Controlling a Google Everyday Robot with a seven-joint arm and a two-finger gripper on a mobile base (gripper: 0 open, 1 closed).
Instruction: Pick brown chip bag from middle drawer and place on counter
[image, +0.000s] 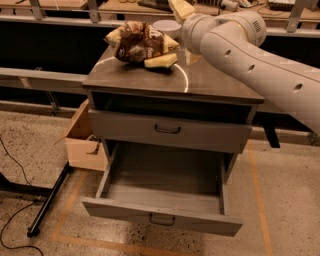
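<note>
The brown chip bag (137, 41) sits at the rear left of the surface (200, 80), with the tool (165, 37) beside it. The tool is open and grips nothing. Release low, then lift straight clear.

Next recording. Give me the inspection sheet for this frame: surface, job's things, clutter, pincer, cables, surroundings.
Surface: counter, grey and glossy, bears the bag at its rear left.
Job's things: brown chip bag lies on the counter; middle drawer is pulled open, nothing seen inside.
Clutter: cardboard box on the floor left of the cabinet.
Grippers: pincer at the bag's right side, over the counter's rear.
Cables: black cable on the floor at left, beside a black stand leg.
Surroundings: speckled floor with orange tape lines.
</note>
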